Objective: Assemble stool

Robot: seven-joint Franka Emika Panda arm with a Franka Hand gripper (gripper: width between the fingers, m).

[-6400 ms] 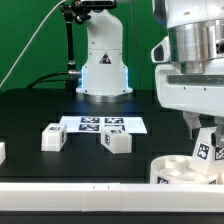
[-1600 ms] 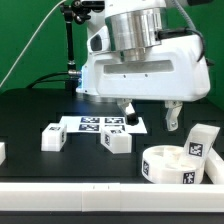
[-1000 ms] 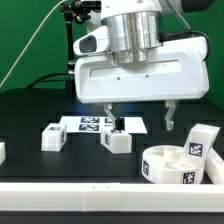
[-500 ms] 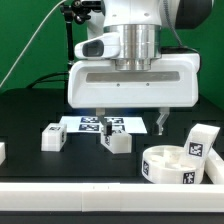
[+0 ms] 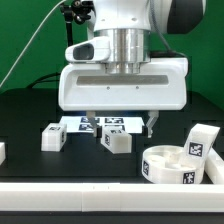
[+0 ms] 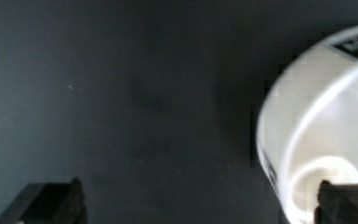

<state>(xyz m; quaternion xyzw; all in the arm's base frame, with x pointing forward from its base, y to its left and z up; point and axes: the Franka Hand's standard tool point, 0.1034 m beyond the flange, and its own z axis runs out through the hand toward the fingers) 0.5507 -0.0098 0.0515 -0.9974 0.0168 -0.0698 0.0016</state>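
— Over the table's (image 5: 30, 110) middle, low above the bare tabletop in front of the marker board (image 5: 112, 122). See the gripper (image 5: 121, 123)?
— Yes. Hangs there with fingers (image 5: 152, 122) spread wide, clamped on nothing. Touches no part.
— And the seat (image 5: 180, 166)?
— Lies flat at the exterior view's right, near the front edge, hollow side up, tags on the outer wall. Sits close to the gripper.
— Legs?
— Three in sight. Toward the exterior view's left, the first leg (image 5: 52, 137): lies just beside the board's corner, long axis hard to tell. Just in front of the board, the second leg (image 5: 117, 142): lies in line with the gap between the fingers, long axis slanting from the exterior view's left-back to right-front. In the seat, at its right side, the third leg (image 5: 203, 141): stands on end, long axis nearly upright, leaning a little, tag facing the camera.
— Anything from the wrist view?
— Shows dark tabletop, both fingertips (image 6: 51, 200) set apart, and a blurred white curve (image 6: 327, 110) with black marks. Cannot tell which part.
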